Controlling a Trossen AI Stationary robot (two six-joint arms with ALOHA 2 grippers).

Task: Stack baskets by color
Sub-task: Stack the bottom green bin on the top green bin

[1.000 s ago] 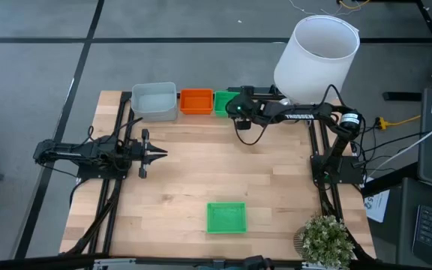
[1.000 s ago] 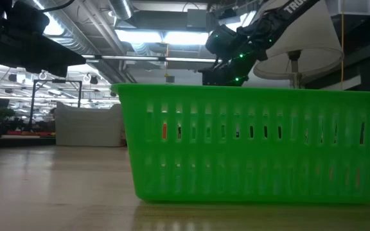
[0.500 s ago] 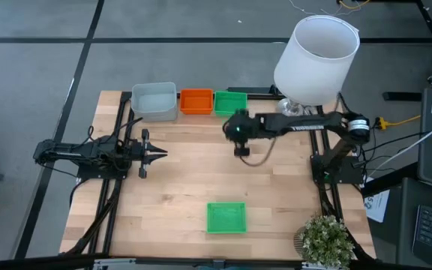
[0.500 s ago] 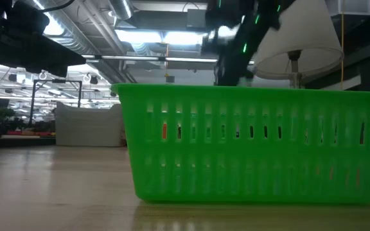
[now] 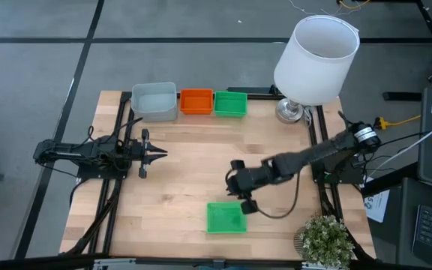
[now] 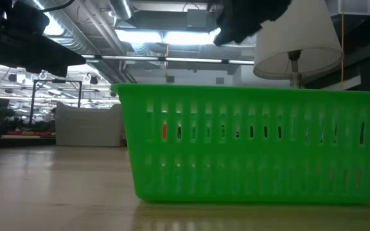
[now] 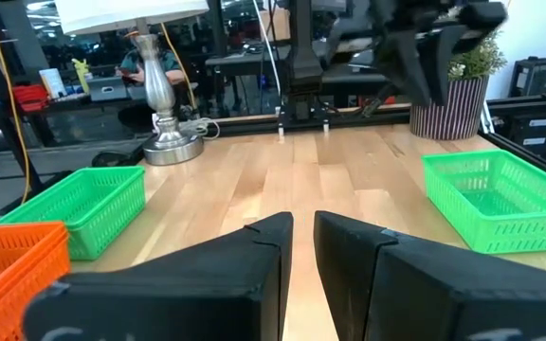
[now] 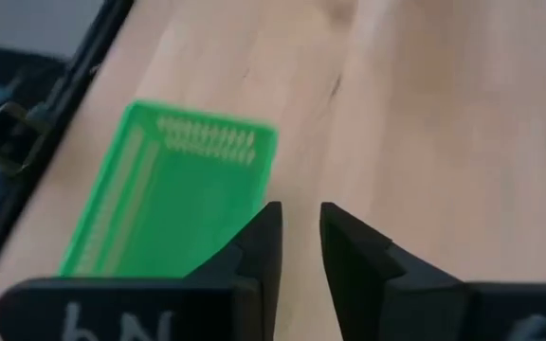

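A pale grey basket (image 5: pixel 154 100), an orange basket (image 5: pixel 196 101) and a green basket (image 5: pixel 230 103) stand in a row on the table's far edge. Another green basket (image 5: pixel 226 217) rests on its base near the front edge and fills the low view (image 6: pixel 255 144). My right gripper (image 5: pixel 246 205) hangs just above this basket's far right corner, tipped downward. In its wrist view (image 8: pixel 299 232) the fingers stand a little apart with nothing between them, beside the green basket (image 8: pixel 173 189). My left gripper (image 5: pixel 156 154) waits at the table's left, pointing level, its fingers (image 7: pixel 301 237) slightly apart and empty.
A lamp with a large white shade (image 5: pixel 313 56) stands at the far right corner. A potted plant (image 5: pixel 325 240) sits at the near right corner. Bare wood lies between the far row and the near green basket.
My right gripper has swung from the green basket at the far edge across the table toward the near edge. It has tipped to point downward and now hangs over the near green basket. No basket has moved.
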